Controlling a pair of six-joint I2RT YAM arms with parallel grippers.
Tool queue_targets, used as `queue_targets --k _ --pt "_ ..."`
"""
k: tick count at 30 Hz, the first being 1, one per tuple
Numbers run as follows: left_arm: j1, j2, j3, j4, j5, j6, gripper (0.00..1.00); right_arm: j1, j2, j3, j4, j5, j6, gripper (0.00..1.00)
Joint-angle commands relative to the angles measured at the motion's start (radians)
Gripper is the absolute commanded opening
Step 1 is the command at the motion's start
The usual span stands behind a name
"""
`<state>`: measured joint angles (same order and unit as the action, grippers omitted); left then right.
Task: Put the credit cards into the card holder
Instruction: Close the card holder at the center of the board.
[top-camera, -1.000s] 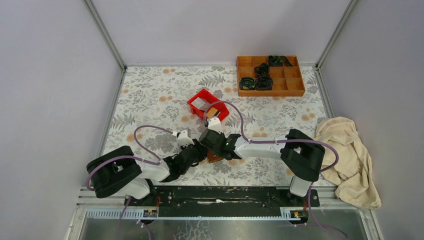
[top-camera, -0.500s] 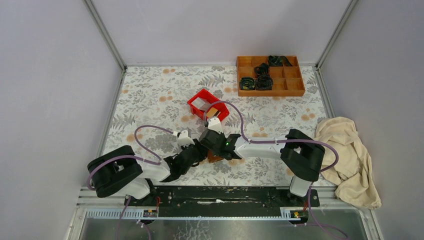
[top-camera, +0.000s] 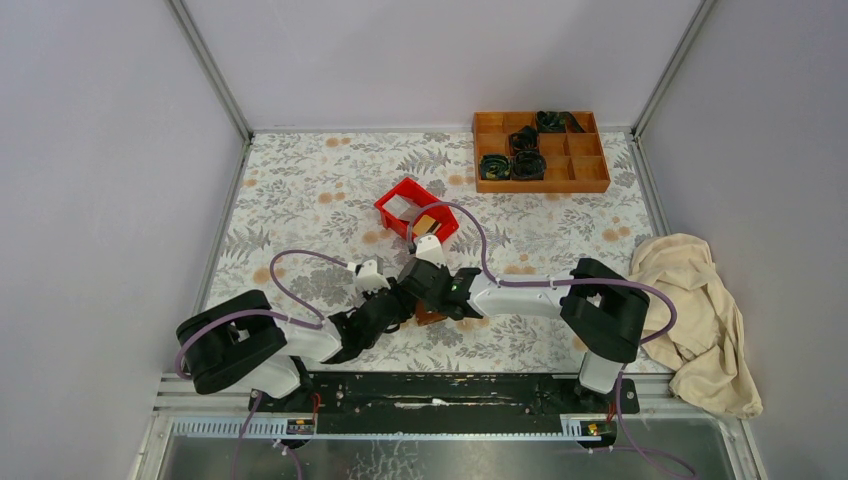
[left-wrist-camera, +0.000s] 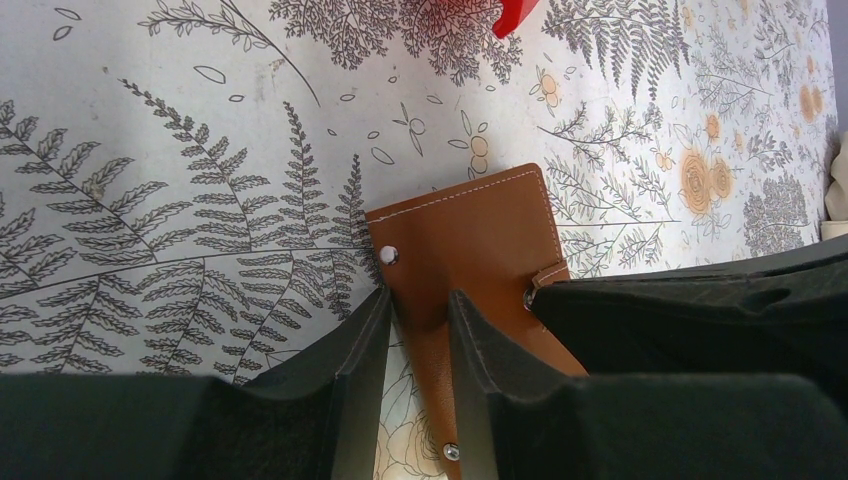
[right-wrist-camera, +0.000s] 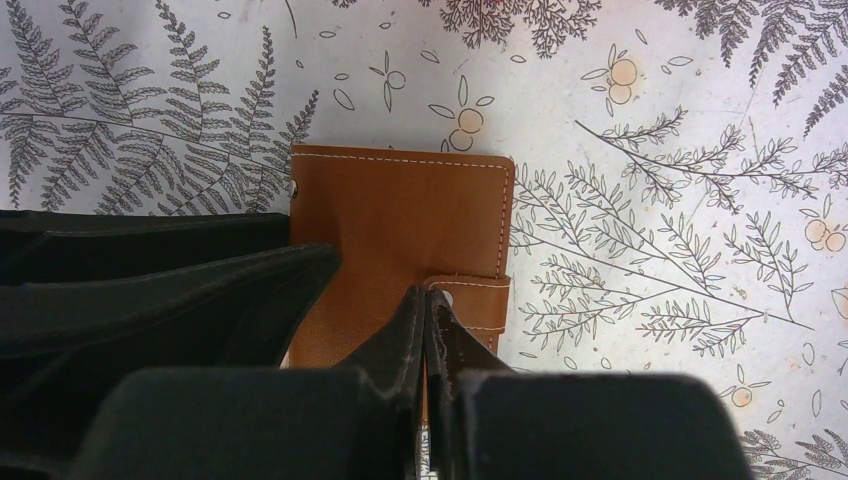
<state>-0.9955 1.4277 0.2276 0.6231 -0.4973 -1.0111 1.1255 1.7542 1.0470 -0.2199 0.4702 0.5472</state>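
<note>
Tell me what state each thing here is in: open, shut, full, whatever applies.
card holder: folded shut, lying flat.
left gripper: open, straddling the card holder's edge.
right gripper: shut, tips at the strap.
white card: lying in the red bin.
gold-tan card: also in the red bin.
orange tray: some compartments hold dark rolled items.
cloth: crumpled.

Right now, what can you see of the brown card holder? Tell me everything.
The card holder is a tan-brown, leather-like wallet with pale stitching and metal snap studs, seemingly folded shut, lying flat on the floral tablecloth. The right pincer, shut, pinches its snap strap. The left pincer, fingers parted, straddles its near edge; whether it presses there is unclear.
</note>
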Motion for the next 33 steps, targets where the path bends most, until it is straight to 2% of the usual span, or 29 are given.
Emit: queue_targets --k 1,33 --pt "-0.018 0.024 0.012 -0.037 0.009 0.011 0.34 0.01 0.022 0.015 0.011 -0.027 0.028 0.0" --pt "-0.039 0.061 0.035 -0.052 -0.006 0.006 0.34 -0.015 -0.008 -0.124 0.066 -0.04 0.112 0.0"
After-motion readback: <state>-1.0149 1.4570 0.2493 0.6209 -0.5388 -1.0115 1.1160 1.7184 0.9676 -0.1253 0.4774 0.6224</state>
